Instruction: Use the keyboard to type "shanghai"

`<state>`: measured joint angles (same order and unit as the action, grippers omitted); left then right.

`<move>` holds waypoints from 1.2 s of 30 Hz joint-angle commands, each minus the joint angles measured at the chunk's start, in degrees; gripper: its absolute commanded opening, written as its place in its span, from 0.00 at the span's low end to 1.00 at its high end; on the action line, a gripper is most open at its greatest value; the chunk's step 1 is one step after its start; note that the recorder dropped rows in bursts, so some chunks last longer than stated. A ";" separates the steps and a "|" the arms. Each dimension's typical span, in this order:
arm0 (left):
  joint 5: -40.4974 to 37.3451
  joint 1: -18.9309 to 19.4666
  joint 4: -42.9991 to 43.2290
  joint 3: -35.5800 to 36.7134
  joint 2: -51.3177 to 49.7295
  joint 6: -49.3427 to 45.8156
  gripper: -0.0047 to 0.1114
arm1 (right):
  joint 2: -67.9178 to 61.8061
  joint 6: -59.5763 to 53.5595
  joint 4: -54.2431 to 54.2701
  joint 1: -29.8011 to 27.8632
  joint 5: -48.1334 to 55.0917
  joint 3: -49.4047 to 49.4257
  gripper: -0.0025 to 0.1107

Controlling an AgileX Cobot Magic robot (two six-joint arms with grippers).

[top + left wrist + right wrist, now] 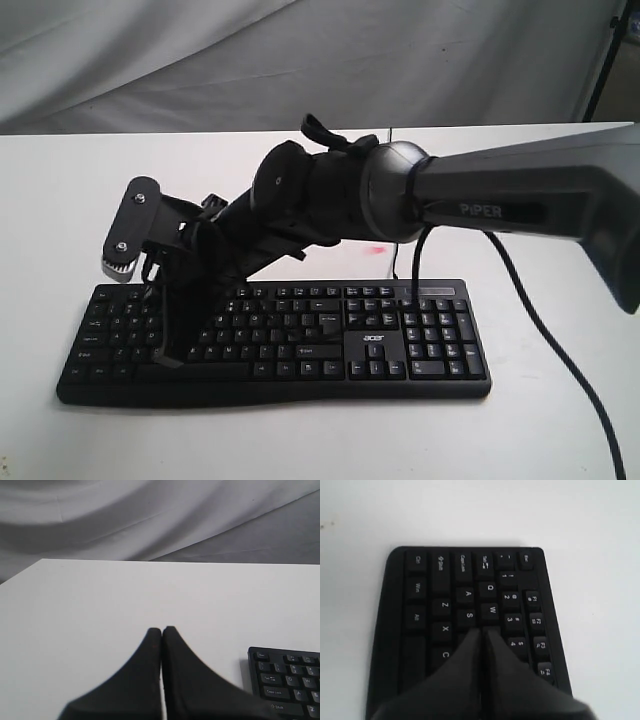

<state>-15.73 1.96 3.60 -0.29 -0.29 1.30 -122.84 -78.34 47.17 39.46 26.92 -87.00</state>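
Note:
The black keyboard [300, 345] with the white "acer" logo lies near the front of the white table [60, 200]. My right arm reaches across it from the right. My right gripper [167, 352] is shut and empty, pointing down onto the keyboard's left letter block. In the right wrist view the right gripper [484, 630] has its tips right beside the S and W keys of the keyboard [420, 587]; the key under them is hidden. My left gripper [161, 629] is shut and empty above bare table, left of the keyboard's corner [287, 680]. It does not show in the exterior view.
A thick black arm cable [560, 345] trails across the table right of the keyboard. A small red mark [375, 249] sits on the table behind the keyboard. A grey cloth backdrop [200, 60] hangs behind the table's far edge.

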 commanded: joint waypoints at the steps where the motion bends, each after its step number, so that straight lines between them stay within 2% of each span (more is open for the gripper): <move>1: 0.49 -0.21 -0.04 0.29 0.29 0.09 0.05 | 0.48 0.93 0.17 1.18 0.68 -1.52 0.02; 9: 0.49 -0.21 -0.04 0.29 0.29 0.09 0.05 | -0.62 7.24 -4.48 3.13 1.79 -5.13 0.02; 14: 0.49 -0.21 -0.04 0.29 0.29 0.09 0.05 | -4.86 13.78 -9.39 3.40 7.89 -13.04 0.02; 25: 0.49 -0.21 -0.04 0.29 0.29 0.09 0.05 | -11.84 21.01 -14.33 4.59 11.50 -24.73 0.02; 36: 0.49 -0.21 -0.04 0.29 0.29 0.09 0.05 | -13.53 24.91 -19.27 4.73 12.54 -26.77 0.02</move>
<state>-15.73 1.96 3.60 -0.29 -0.29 1.30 -136.47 -54.01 28.59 44.02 39.23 -113.09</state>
